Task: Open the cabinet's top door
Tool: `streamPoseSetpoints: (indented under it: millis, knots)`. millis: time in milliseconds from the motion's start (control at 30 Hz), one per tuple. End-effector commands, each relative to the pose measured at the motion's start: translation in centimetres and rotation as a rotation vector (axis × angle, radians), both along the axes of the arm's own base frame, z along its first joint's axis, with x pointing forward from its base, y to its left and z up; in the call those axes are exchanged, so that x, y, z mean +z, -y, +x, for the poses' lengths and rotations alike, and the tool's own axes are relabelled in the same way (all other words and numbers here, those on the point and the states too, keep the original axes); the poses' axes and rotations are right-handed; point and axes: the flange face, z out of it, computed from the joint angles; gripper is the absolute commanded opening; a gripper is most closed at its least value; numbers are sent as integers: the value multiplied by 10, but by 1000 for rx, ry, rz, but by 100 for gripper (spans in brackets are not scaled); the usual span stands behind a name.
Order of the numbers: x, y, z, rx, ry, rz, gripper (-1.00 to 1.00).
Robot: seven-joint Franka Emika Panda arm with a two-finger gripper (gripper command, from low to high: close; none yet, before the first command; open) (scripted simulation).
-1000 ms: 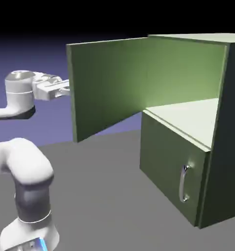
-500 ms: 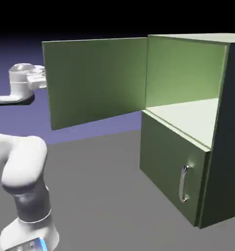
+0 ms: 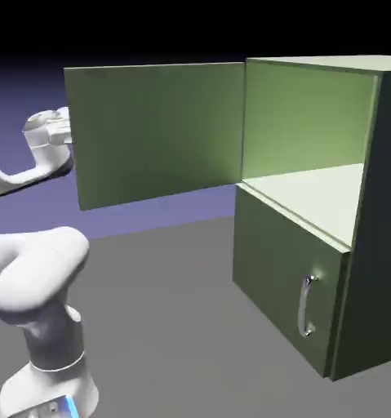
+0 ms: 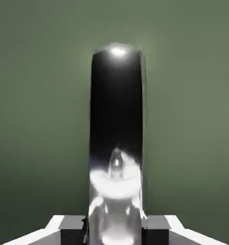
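A blue-violet backdrop (image 3: 19,94), black toward the top, stands behind the cabinet (image 3: 384,212), and a dark grey tabletop (image 3: 166,302) spreads before it. Farthest to the exterior view's left of the cabinet is the white Franka Panda arm (image 3: 39,277), its base well apart from the cabinet, with bare tabletop between them. The arm's upper end reaches behind the free edge of the cabinet's top door, which hides the fingers there. In the hand view, the two-finger gripper (image 4: 115,229) is clamped on the door's curved silver bar handle (image 4: 116,115), a grey fingertip (image 4: 74,223) at either side of the bar. Next comes the olive-green top door (image 3: 157,135), swung wide out to the exterior view's left of the cabinet, its inner edge meeting the cabinet's front edge; open room shows below its bottom edge. The cabinet's pale green upper compartment (image 3: 304,122) lies exposed, and beneath it the cabinet's lower door (image 3: 272,261) is closed, with a silver bar handle of its own (image 3: 304,306) near the cabinet's front right edge
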Motion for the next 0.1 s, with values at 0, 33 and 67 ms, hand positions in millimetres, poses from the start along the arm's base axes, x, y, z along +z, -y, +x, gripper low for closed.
streamPoseSetpoints:
  millis: [0, 33, 67]
  knots:
    - [0, -7, 2, -18, 0, 1, -100]
    - [0, -14, 4, -35, 1, 1, -100]
    - [0, -18, 5, -46, 1, 1, -100]
